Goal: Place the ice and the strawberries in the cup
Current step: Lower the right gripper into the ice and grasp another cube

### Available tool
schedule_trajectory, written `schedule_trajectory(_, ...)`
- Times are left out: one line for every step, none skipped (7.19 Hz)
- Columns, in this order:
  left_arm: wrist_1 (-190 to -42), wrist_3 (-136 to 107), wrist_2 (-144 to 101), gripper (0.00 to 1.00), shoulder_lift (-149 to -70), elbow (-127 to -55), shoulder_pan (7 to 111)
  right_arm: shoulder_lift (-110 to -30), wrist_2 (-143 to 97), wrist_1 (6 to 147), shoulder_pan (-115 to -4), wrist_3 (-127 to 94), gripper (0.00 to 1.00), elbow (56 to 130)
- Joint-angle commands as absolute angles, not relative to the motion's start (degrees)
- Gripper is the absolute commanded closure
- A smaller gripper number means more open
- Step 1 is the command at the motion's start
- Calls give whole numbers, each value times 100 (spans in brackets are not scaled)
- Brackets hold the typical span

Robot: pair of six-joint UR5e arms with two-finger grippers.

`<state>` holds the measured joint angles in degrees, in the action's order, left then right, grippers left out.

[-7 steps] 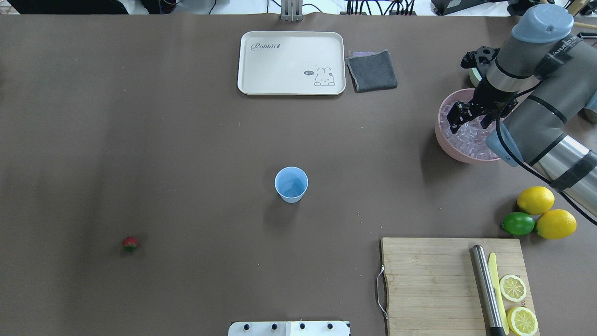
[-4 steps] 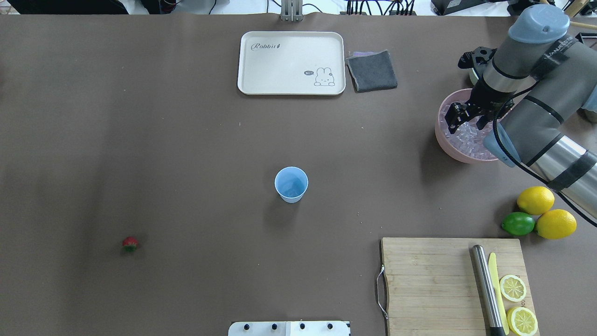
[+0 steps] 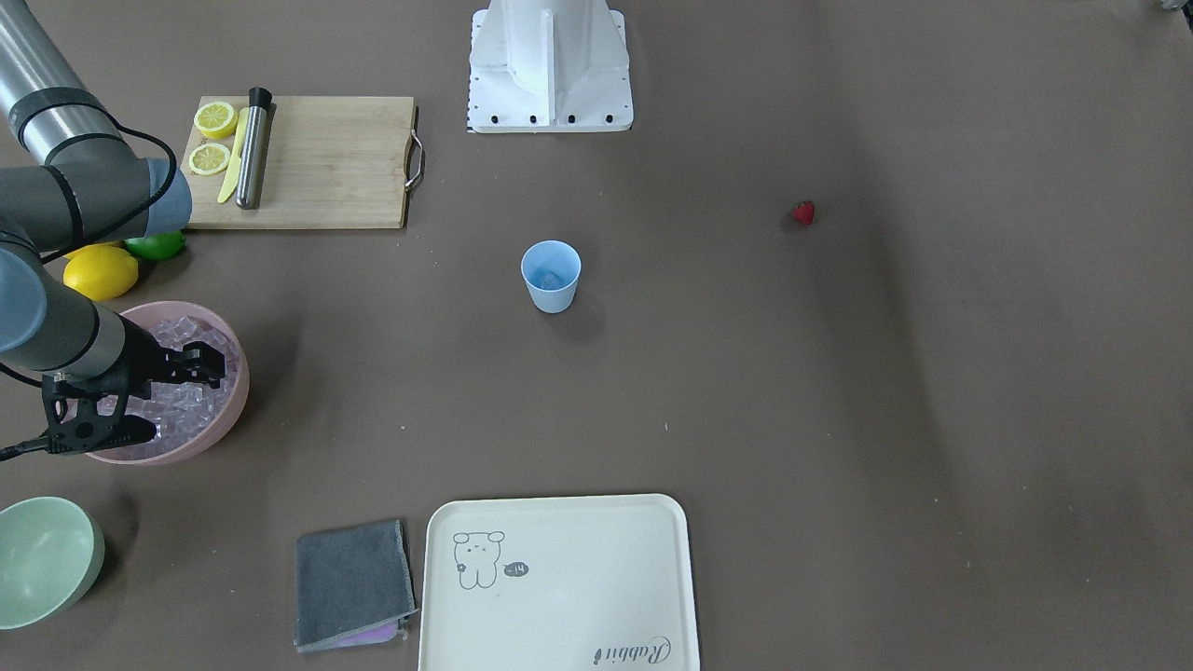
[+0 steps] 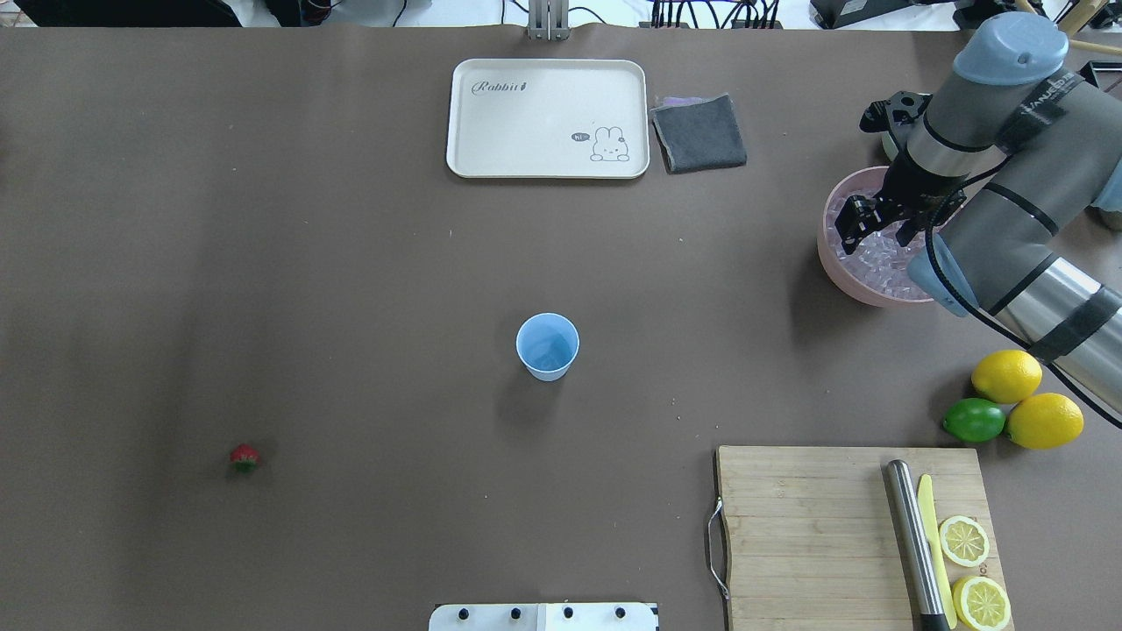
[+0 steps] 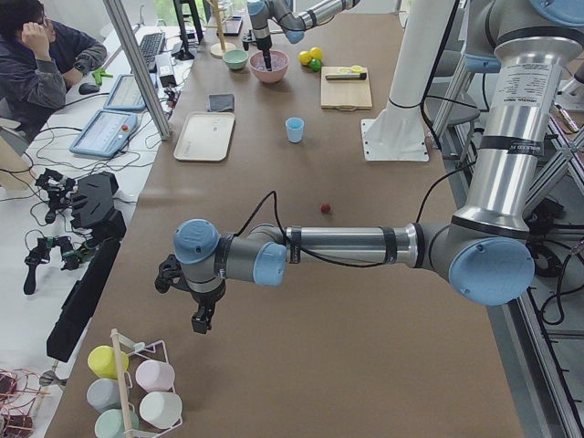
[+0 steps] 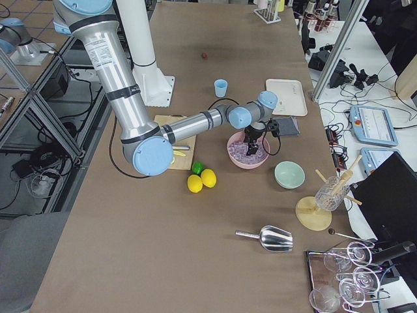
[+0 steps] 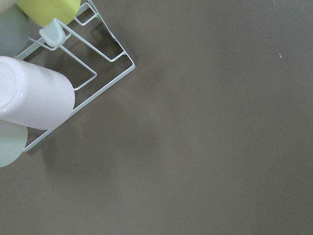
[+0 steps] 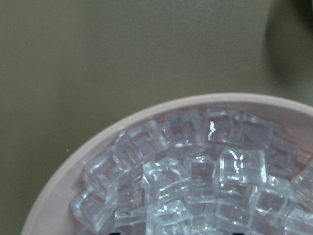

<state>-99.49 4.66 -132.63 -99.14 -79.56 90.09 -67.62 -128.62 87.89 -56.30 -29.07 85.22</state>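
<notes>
Compared with one second ago, the right gripper (image 4: pixel 877 238) has shifted a little toward 9 o'clock over the pink bowl (image 4: pixel 828 250), and since the last half second it has almost not moved. I judge it has settled above the ice (image 8: pixel 195 176) and is about to go down for a cube. Its jaws stand spread apart and hold nothing, and the wrist view looks straight down on the heaped cubes. The cup (image 4: pixel 548 346) stands in the middle of the table in the same place as before, with the bowl well apart at its 2 o'clock. Something pale lies at its bottom, maybe ice, but I cannot tell for sure. The strawberry (image 4: pixel 244 457) lies untouched, well apart at the cup's 8 o'clock, so that part is not yet done. The left gripper (image 5: pixel 203 319) hangs near the rack of mugs (image 5: pixel 128 392), and I cannot tell if it is spread or closed.
</notes>
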Motion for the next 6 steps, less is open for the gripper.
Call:
schedule_trajectory(-9958, 457, -13263, 2, -9914, -7963, 9009, -6759, -12867, 8789, -5634, -2935, 38, 8499)
schedule_trajectory(-9958, 466, -13263, 2, -9914, -7963, 9009, -6741, -12902, 8789, -5634, -2918, 74, 8508)
schedule_trajectory(-9949, 466, -13263, 2, -9940, -7963, 9009, -6715, -12920, 8789, -5634, -2901, 100, 8517)
schedule_trajectory(-9949, 466, -13263, 2, -9949, -7963, 9009, -6706, -12929, 8789, -5642, -2883, 100, 8534)
schedule_trajectory(-9949, 466, -13263, 2, -9941, -7954, 9009, -6706, -12972, 8789, -5660, -2874, 100, 8569)
schedule_trajectory(-9958, 466, -13263, 2, -9940, -7963, 9009, -6689, -13190, 8789, -5747, -2874, 100, 8595)
